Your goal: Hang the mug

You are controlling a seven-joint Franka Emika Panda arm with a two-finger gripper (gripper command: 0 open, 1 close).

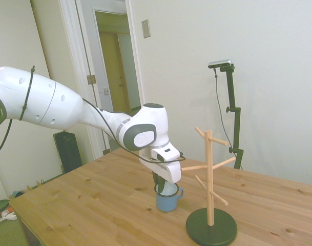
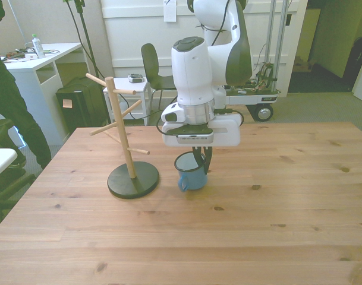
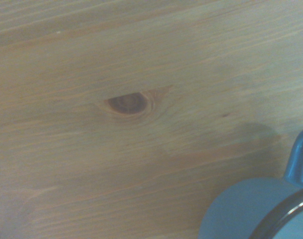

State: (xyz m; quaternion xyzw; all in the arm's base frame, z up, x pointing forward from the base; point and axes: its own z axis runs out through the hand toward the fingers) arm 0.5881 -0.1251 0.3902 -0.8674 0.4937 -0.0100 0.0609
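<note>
The light-blue mug (image 1: 167, 201) stands upright on the wooden table (image 1: 94, 205), with its loop handle (image 1: 180, 193) turned toward the wooden mug rack (image 1: 209, 174). My gripper (image 1: 160, 184) comes down from above onto the rim. In the front view the gripper (image 2: 202, 161) has one dark finger inside the white interior and the other outside the wall, close together on the mug (image 2: 188, 178). The rack (image 2: 126, 142) stands on the front view's left of the mug. Part of the mug (image 3: 251, 209) and its handle (image 3: 299, 157) shows in the wrist view.
The rack rises from a round black base (image 2: 132, 180) and has several slanted pegs, the nearest (image 1: 199, 182) close to the mug. A person (image 2: 8, 101) stands beyond the table at the front view's left. A chair (image 2: 152, 65) sits behind the table.
</note>
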